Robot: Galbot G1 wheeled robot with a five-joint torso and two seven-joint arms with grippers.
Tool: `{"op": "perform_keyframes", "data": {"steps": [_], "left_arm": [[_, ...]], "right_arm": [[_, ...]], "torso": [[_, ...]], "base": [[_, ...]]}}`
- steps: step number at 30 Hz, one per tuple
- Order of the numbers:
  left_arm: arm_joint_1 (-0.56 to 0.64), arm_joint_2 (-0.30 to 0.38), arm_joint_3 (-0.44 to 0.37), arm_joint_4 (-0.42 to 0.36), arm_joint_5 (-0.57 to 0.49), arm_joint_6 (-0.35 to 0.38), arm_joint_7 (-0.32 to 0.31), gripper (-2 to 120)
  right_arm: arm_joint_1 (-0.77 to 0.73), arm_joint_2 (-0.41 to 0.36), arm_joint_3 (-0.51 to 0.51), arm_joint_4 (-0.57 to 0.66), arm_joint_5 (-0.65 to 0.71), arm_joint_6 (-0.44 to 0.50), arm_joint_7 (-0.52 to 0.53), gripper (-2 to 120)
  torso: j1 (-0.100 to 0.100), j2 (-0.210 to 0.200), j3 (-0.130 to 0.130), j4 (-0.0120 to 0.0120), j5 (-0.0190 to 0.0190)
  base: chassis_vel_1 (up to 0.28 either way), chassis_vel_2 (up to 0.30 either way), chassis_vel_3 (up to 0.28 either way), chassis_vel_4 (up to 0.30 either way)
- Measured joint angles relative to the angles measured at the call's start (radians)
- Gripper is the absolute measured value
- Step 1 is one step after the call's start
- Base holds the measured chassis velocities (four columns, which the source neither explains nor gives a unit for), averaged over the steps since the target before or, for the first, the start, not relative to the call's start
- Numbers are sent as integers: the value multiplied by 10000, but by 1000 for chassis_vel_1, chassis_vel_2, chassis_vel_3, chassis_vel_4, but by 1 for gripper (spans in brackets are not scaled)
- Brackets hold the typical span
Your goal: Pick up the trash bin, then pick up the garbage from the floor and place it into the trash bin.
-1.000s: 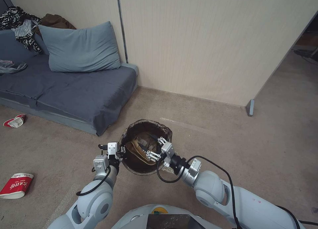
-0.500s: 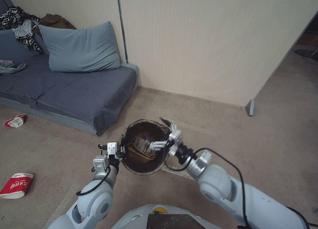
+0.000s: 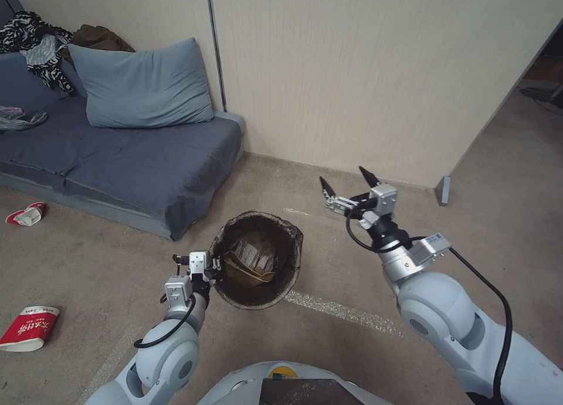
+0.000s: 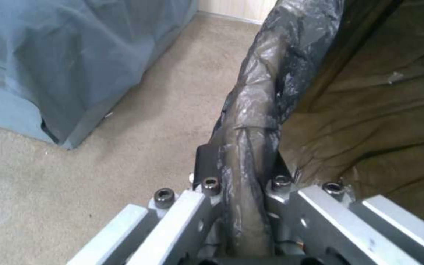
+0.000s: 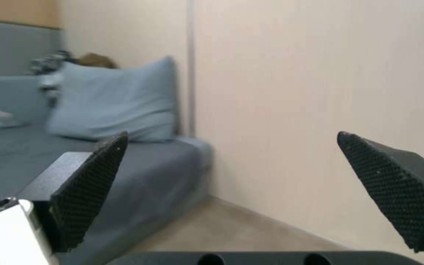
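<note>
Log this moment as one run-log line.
left gripper: shut on trash bin rim | right gripper: open, empty, raised beside the bin | paper cups on floor

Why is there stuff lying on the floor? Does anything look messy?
Yes. A squashed red-and-white cup lies on its side on the carpet, and another cup lies by the sofa. The trash bin, gripped by the left gripper, looks tilted.

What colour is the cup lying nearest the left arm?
Red and white cup, best seen in the head view.
</note>
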Motion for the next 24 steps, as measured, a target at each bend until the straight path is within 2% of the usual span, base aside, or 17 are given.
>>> {"op": "perform_keyframes", "data": {"steps": [4, 13, 24], "left_arm": [[5, 66, -57, -39, 1, -47, -3, 0], [3, 110, -77, -60, 1, -77, -22, 0], [-57, 83, -89, -41, 56, -134, -97, 0]], "right_arm": [[-550, 360, 664, -201, -350, -55, 342, 100], [-1246, 750, 1284, -263, -750, -70, 460, 100], [-2533, 1872, 1993, -880, -2178, 611, 447, 100]], "torso": [[0, 0, 0, 1, 2], [0, 0, 0, 2, -1], [0, 0, 0, 1, -1]], "base": [[0, 0, 0, 0], [0, 0, 0, 0], [0, 0, 0, 0]]}}
